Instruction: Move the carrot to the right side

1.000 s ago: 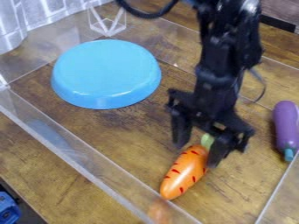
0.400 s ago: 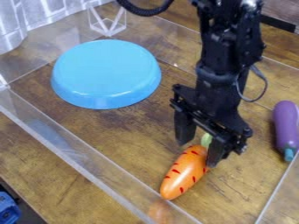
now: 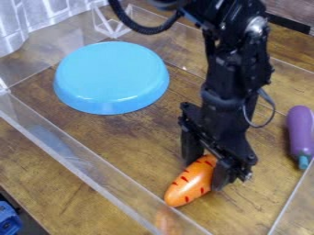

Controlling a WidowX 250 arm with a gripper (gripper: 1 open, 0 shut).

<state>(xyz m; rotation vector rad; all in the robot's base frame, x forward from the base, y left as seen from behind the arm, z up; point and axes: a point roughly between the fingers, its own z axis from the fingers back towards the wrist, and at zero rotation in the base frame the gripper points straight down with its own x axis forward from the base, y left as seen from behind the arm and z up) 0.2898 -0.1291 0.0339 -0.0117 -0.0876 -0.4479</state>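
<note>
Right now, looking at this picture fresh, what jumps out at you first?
The black gripper stands out, reaching down at centre right over the leafy end of the glossy orange carrot near the front wall. Next comes the big blue plate at upper left, then the purple eggplant at the right edge.

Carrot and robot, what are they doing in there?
A black robot arm has put its claw down over the leafy end of the toy carrot, which lies on the wooden table inside a clear plastic box. The claw's fingers sit on either side of the carrot's top, but it isn't lifted. A blue plate and a purple eggplant sit nearby, untouched.
</note>
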